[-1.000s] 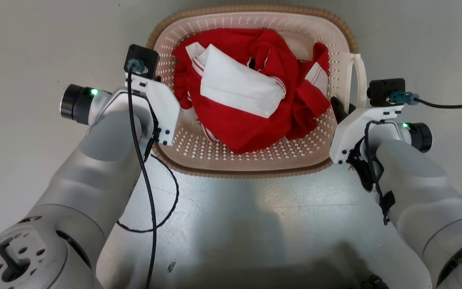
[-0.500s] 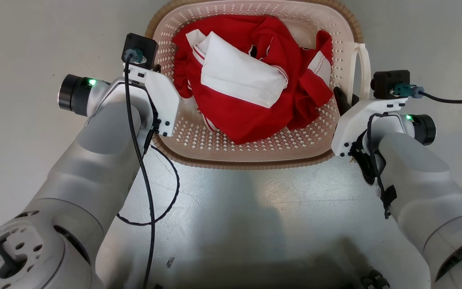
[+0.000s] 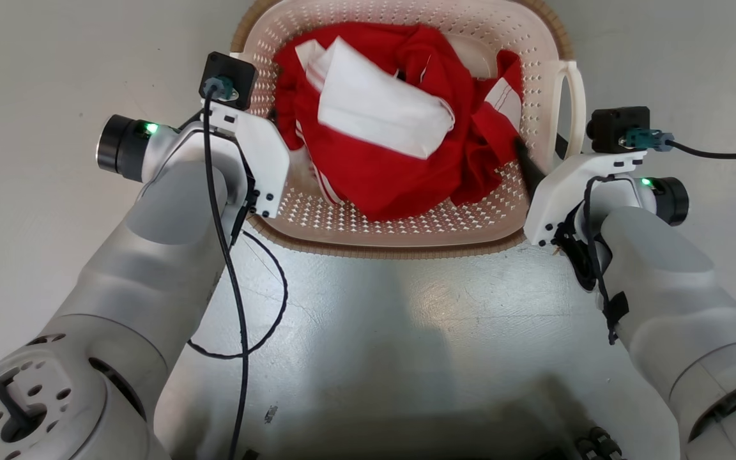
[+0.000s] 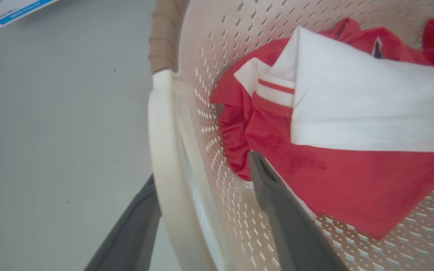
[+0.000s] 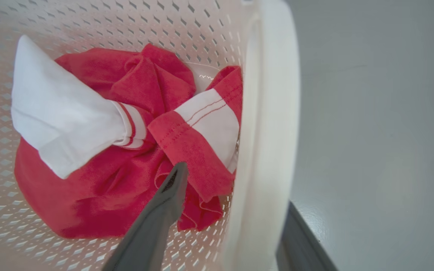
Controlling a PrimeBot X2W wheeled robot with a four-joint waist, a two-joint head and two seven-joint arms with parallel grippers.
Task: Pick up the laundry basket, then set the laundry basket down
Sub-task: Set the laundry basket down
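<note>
From the head view, the laundry basket point(image 3: 393, 246) sits on a glossy grey floor point(image 3: 406, 332) straight ahead of the robot, between its two pale forearms. It is a cream-white, rounded-rectangular tub with rows of small perforations and a brown woven-look rim. A crumpled red and white garment point(image 3: 374, 128) lies in it. The right loop handle point(image 3: 575, 102) stands out white from the side, and a black cable point(image 3: 240, 319) loops off the left arm over the floor. In the left wrist view, the left gripper point(image 4: 202, 169) straddles the left loop handle point(image 4: 164, 150). One dark finger is outside against the handle and the other is inside along the perforated wall beside the red cloth, so the pair is open across the handle and the wall. A paper label point(image 4: 9, 9) with a blue strip lies on the floor at the top corner. In the right wrist view, the right gripper point(image 5: 236, 184) straddles the other side the same way, its inner finger among the red folds and its outer finger just outside the white handle, over plain grey floor.
</note>
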